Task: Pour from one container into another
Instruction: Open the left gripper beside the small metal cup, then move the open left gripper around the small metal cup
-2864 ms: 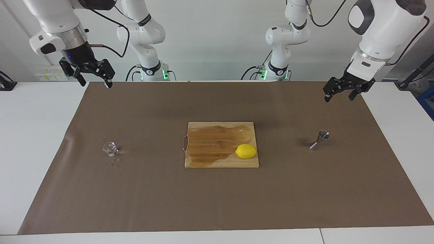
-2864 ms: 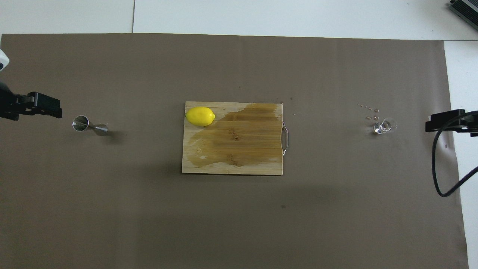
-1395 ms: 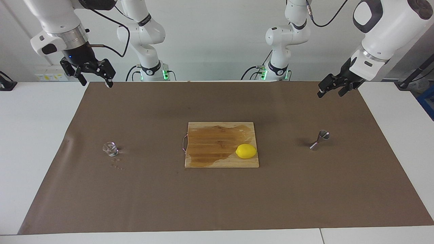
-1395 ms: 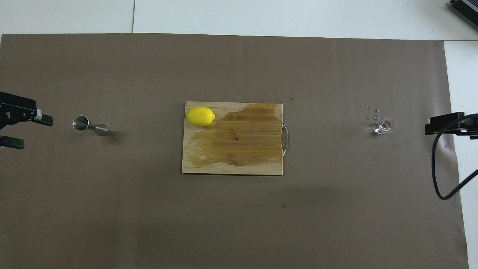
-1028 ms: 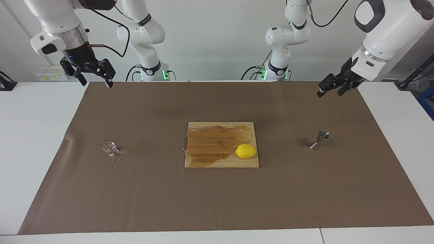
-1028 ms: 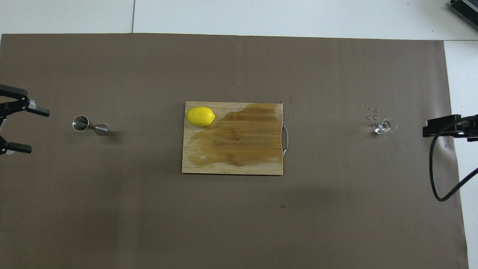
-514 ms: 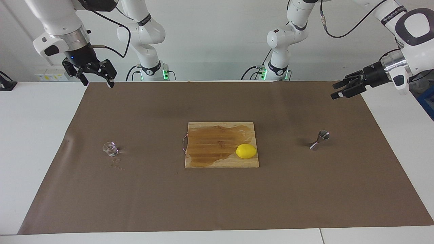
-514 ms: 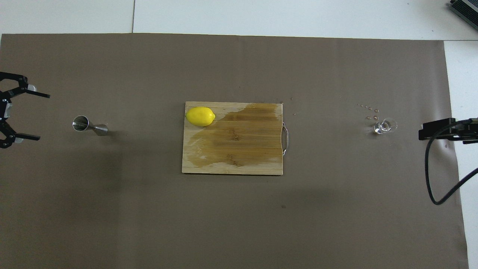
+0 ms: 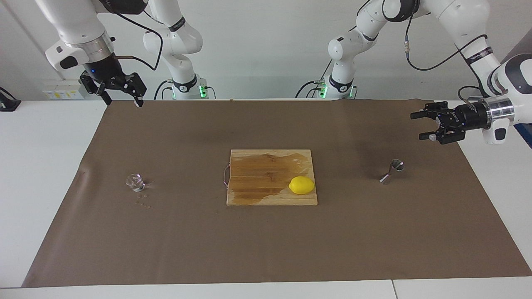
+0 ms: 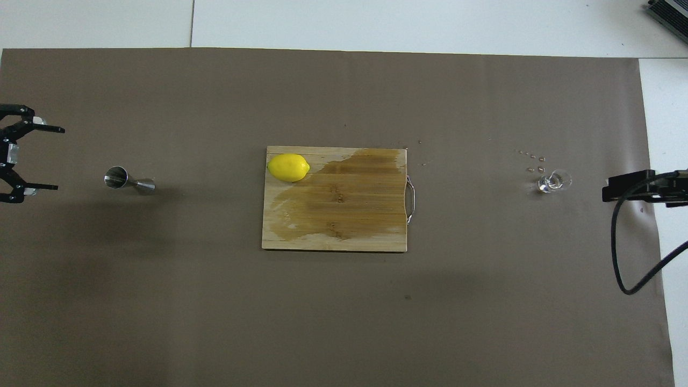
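Observation:
The small clear glass tumbler [image 9: 135,182] [image 10: 552,181] stands on the brown mat toward the right arm's end of the table. The steel jigger [image 9: 392,170] [image 10: 128,181] stands on the mat toward the left arm's end. My left gripper [image 9: 417,126] [image 10: 56,158] hangs open over the mat's edge beside the jigger. It is turned sideways, its fingers point toward the jigger, and it touches nothing. My right gripper [image 9: 122,101] is open and empty, raised over the mat's edge near its base, well apart from the tumbler.
A wooden cutting board [image 9: 257,178] [image 10: 344,215] with a wet stain lies mid-table. A lemon [image 9: 301,185] [image 10: 288,167] rests on the board's corner. Small droplets [image 9: 143,203] dot the mat by the tumbler. A black cable [image 10: 623,252] loops at the right arm's end.
The left gripper has swung from pointing down to lying sideways and has dropped lower, closer to the jigger. The right gripper has barely shifted. Tumbler and jigger have not moved.

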### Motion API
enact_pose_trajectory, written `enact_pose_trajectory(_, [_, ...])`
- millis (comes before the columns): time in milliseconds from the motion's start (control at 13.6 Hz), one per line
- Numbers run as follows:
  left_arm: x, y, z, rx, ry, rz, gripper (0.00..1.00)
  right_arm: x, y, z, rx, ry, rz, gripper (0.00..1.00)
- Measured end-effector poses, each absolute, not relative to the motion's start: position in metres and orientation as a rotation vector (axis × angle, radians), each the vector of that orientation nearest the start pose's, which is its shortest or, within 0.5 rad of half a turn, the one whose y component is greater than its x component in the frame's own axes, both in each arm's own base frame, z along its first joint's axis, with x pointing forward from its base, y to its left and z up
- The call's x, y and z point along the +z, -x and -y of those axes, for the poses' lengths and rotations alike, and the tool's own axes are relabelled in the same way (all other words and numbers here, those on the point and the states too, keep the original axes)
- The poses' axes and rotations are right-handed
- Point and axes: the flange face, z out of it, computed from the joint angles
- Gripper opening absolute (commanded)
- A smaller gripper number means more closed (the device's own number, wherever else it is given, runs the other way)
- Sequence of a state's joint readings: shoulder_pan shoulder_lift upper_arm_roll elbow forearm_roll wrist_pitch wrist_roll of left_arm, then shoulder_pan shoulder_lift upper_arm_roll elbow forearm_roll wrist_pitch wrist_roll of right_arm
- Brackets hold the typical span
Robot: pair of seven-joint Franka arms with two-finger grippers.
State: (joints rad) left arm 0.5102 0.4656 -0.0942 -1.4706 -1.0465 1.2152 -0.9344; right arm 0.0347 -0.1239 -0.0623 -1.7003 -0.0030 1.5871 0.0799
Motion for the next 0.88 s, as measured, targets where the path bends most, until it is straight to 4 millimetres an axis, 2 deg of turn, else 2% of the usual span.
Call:
enact_pose_trajectory(294, [0.408, -0.624, -0.157, -1.127, -1.442, -1.214, 1.0, 0.632, -0.516, 0.016, -0.022, 3.132, -0.172, 1.0])
enact_pose_trajectory(587, [0.378, -0.63, -0.156, -1.173, -1.38, -1.207, 1.0, 0.641, -0.517, 0.018, -0.059, 3.134, -0.176, 1.0])
enact_pose_trajectory(881, [0.338, -0.633, -0.157, -1.23, -1.323, -1.21, 1.0, 0.646, -0.525, 0.025, -0.079, 3.145, -0.194, 1.0])
